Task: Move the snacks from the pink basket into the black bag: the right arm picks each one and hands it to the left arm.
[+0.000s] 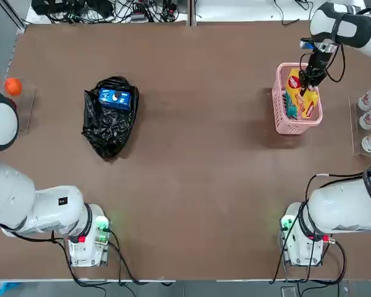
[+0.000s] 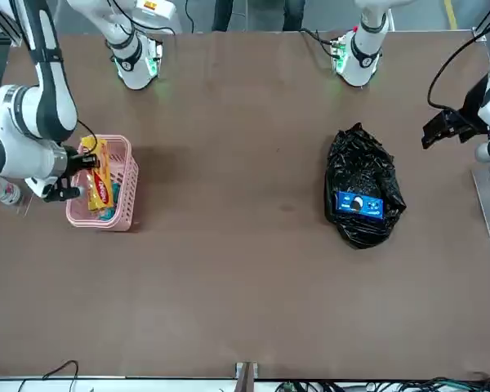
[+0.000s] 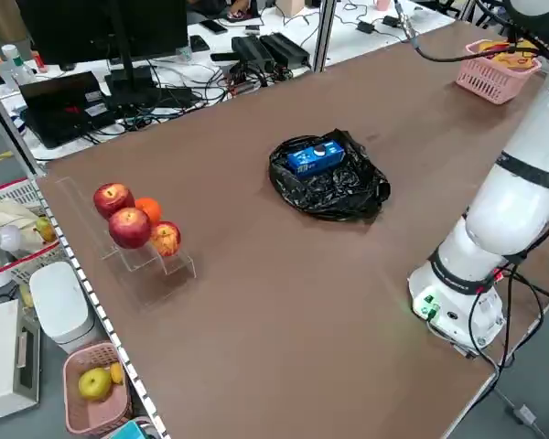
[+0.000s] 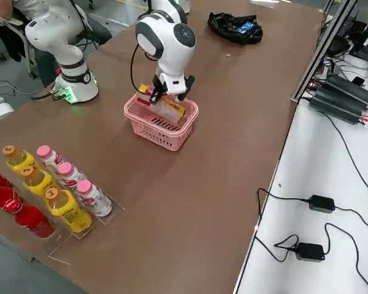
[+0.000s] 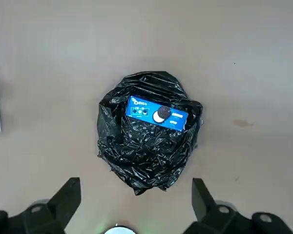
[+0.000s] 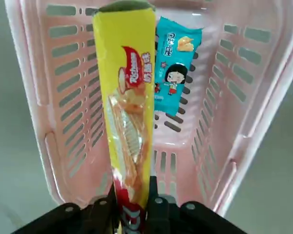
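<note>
The pink basket (image 1: 277, 102) stands at the table's far right. My right gripper (image 1: 308, 81) is over it, shut on the upper end of the yellow snack (image 6: 129, 97), which stands tilted in the basket (image 6: 249, 87). The slim teal snack (image 6: 176, 73) lies on the basket floor beside it. At the far left the black bag (image 1: 108, 130) lies crumpled, with the blue snack (image 1: 114, 98) resting on its top. My left gripper (image 5: 135, 185) hangs open high above the bag (image 5: 146, 156), holding nothing.
An orange sits on a clear stand at the left edge, with apples (image 3: 128, 224) beside it. Bottles (image 4: 55, 190) stand in a clear rack right of the basket. Cables lie beyond the far edge.
</note>
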`<state>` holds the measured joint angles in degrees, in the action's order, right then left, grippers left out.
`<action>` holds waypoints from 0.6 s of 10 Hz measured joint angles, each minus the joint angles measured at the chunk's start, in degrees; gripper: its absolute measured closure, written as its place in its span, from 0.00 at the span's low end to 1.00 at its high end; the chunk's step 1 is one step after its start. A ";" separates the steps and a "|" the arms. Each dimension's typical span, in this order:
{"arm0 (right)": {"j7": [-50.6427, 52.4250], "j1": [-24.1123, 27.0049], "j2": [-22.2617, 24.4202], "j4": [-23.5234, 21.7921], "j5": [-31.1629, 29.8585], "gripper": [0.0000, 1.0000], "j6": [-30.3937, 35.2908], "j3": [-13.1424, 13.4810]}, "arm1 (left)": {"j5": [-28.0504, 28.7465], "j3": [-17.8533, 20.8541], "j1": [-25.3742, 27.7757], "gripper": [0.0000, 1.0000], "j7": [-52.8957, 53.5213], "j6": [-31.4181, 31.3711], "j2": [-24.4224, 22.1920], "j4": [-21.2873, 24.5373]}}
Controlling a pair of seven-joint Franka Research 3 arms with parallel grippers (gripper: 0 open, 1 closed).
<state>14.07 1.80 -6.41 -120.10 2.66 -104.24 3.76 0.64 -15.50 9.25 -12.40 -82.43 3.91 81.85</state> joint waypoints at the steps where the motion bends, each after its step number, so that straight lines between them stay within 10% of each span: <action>1: 1.96 -0.01 0.00 1.01 -0.33 0.77 0.99 -0.06 | 0.00 0.00 0.00 0.00 0.00 0.00 0.00 0.00; 6: 10.40 -1.09 0.21 11.35 -1.40 0.77 6.71 -0.92 | -0.02 -0.01 -0.10 0.00 -1.53 0.00 0.00 -0.01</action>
<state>24.47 0.70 -6.20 -108.75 1.27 -97.53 2.84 0.62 -15.52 9.15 -13.93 -82.43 3.91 81.84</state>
